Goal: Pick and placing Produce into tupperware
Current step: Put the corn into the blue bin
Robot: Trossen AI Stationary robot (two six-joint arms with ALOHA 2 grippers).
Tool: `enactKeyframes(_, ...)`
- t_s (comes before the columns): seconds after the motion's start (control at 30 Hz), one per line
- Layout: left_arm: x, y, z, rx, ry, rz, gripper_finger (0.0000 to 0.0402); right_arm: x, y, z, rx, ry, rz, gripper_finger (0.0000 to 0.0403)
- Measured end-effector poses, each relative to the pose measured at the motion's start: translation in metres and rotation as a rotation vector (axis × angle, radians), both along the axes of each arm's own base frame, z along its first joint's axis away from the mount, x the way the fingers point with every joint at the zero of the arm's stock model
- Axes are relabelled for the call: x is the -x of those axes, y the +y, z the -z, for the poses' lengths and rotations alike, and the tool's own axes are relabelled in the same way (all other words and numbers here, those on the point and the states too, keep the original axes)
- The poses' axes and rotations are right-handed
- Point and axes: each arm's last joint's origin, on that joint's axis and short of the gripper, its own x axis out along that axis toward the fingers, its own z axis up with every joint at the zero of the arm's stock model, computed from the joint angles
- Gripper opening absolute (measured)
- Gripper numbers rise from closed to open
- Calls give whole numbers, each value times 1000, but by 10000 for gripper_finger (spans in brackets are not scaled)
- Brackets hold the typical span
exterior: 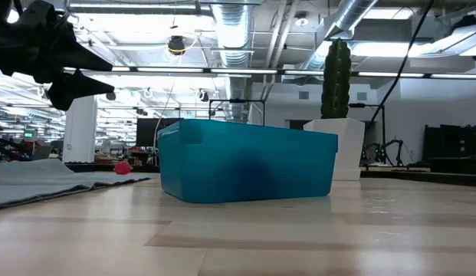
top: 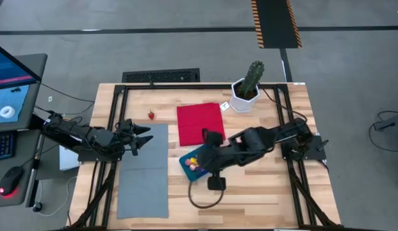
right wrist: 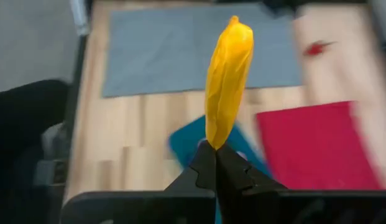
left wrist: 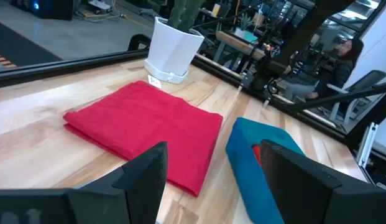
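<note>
Looking down: one teal tupperware [top: 190, 162] beside one red cloth [top: 200, 124], one strawberry [top: 150, 115] apart, left gripper [top: 142, 135] spread wide over one grey mat [top: 143, 170]. Right wrist view: right gripper [right wrist: 215, 163] pinches one yellow banana piece [right wrist: 228, 78].

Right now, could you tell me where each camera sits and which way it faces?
High: overhead, straight down on table; both arms.
Low: table height, facing tupperware; left gripper top corner.
Left wrist: past open fingers toward red cloth.
Right wrist: right gripper pinches banana.
Shared: tupperware in all four.
</note>
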Motion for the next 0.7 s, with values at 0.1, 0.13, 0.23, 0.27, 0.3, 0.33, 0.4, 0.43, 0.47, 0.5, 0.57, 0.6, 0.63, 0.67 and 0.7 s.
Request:
enactKeyframes(0.1,0,0,0,1,0,4,245,20,-1,-18,70,-53,39,11)
enactKeyframes(0.13,0,0,0,1,-1,4,245,27,-2,-24,85,-73,52,10)
enactKeyframes(0.23,0,0,0,-7,0,1,245,50,-3,-45,111,-142,75,10)
enactKeyframes(0.27,0,0,0,-13,2,-3,245,56,-5,-50,109,-161,79,12)
enactKeyframes(0.3,0,0,-1,-18,2,-7,245,62,-7,-56,114,-179,88,13)
enactKeyframes(0.33,0,0,-1,-23,3,-9,245,69,-8,-60,118,-187,98,14)
enactKeyframes(0.4,0,0,-1,-32,5,-7,245,80,-9,-68,109,-206,96,14)
enactKeyframes(0.43,0,0,-1,-37,7,-7,245,85,-9,-71,105,-219,90,13)
enactKeyframes(0.47,0,0,-1,-38,7,-7,245,89,-8,-75,107,-238,79,11)
enactKeyframes(0.5,0,0,-1,-38,7,-7,245,94,-8,-80,105,-263,65,11)
enactKeyframes(0.57,0,1,-1,-43,3,-15,245,103,-8,-93,96,-340,23,11)
enactKeyframes(0.6,0,1,-2,-44,-1,-19,245,106,-8,-100,93,-399,-8,11)
enactKeyframes(0.63,0,1,-2,-44,-3,-25,245,108,-6,-107,83,-461,-57,12)
enactKeyframes(0.67,0,1,-2,-46,-4,-40,245,108,-4,-111,67,-512,-113,12)
enactKeyframes(0.7,0,2,-3,-47,-7,-53,245,105,-4,-111,49,-545,-172,12)
